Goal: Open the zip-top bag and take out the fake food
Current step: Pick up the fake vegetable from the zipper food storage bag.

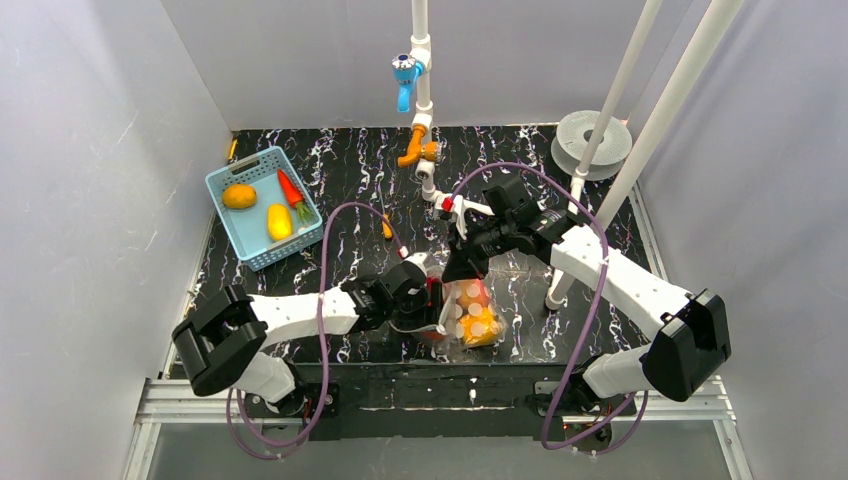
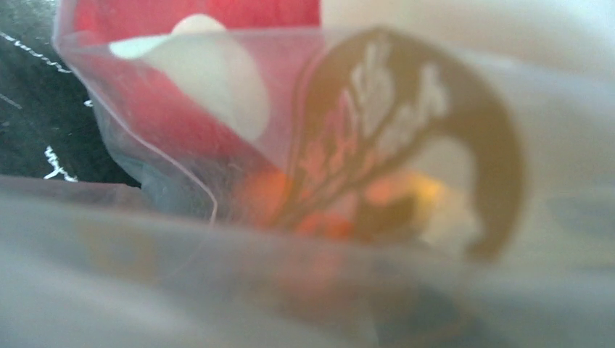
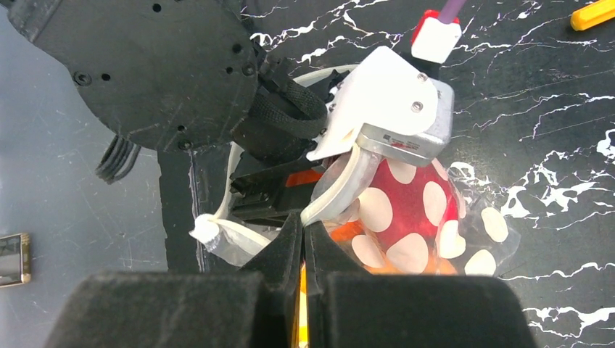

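**Item:** clear, crinkly plastic zip-top bag [image 1: 472,318] with white polka dots and a red piece inside.

**Location:** lower centre of the top view, on the black, white-veined marbled table [image 1: 340,170], between the two grippers.

**Mouth:** appears open. Its white rim curves around the left gripper, and the left wrist view looks in past the film.

**Contents:** glossy plastic fake food [image 1: 482,330], red, orange and yellow pieces showing through the film. The count cannot be told.

**Right gripper** [image 3: 303,245]: black fingers pressed together, pinching the bag's rim at its upper edge.

**Left gripper** [image 1: 435,306]: at the bag's left side, nose in the mouth. The fingers are partly spread.

**Already out:**
- round orange piece [image 1: 238,196]
- yellow oblong piece [image 1: 279,221]
- red-orange carrot with green top [image 1: 291,188]

All three lie in the light blue perforated plastic basket [image 1: 229,224], upper left of the top view, well apart from the bag.

**Also present:** small orange-handled screwdriver [image 1: 387,228], above the bag near frame centre.

**Progress, as judged:** opening done and removal partly done. The pieces inside the pouch are left to take out.
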Available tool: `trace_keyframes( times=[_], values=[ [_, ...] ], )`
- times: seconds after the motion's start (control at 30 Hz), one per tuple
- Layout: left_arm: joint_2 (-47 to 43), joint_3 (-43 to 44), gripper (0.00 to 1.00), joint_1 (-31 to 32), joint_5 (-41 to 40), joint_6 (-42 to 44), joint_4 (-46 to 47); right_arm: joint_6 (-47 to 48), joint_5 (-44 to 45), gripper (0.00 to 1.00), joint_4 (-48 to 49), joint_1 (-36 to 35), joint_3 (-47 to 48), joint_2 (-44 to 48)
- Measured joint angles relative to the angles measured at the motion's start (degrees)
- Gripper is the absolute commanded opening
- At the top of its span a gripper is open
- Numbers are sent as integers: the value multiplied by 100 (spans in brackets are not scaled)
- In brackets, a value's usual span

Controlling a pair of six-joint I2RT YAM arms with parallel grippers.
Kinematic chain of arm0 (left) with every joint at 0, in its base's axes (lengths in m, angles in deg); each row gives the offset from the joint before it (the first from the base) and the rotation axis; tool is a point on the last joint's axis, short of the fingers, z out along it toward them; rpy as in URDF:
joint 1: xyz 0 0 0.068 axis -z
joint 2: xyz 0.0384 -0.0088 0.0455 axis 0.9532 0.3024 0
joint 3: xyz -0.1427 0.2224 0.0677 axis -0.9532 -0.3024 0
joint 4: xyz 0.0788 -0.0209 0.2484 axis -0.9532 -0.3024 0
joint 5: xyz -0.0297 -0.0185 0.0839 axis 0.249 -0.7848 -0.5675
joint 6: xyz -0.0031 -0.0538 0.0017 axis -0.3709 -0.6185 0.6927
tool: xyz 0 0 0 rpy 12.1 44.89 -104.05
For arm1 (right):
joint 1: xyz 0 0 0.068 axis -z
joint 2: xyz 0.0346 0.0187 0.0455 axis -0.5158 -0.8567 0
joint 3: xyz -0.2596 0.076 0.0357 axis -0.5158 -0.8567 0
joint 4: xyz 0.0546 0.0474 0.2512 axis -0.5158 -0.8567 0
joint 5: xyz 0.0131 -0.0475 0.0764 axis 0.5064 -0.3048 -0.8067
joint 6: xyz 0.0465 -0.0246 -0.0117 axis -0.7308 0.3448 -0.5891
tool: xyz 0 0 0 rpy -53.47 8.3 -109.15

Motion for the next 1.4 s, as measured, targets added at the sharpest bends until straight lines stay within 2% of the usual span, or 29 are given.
trace_keyframes(
  times=[0.13,0.3,0.67,1.07,1.4],
  values=[
    [-238,-194,13,0,-89,42,3,-1,0,1,19,0,0,0],
    [-584,-394,5,-2,-114,121,27,2,0,1,28,0,0,0],
    [-1499,-672,2,0,-49,293,244,0,4,1,37,0,-2,0],
    [-1655,-816,0,-1,-26,608,542,-506,590,1,462,0,-87,-92],
    [-2480,-1208,0,-1,-597,592,770,-511,410,1,539,-103,-132,-200]
  ],
)
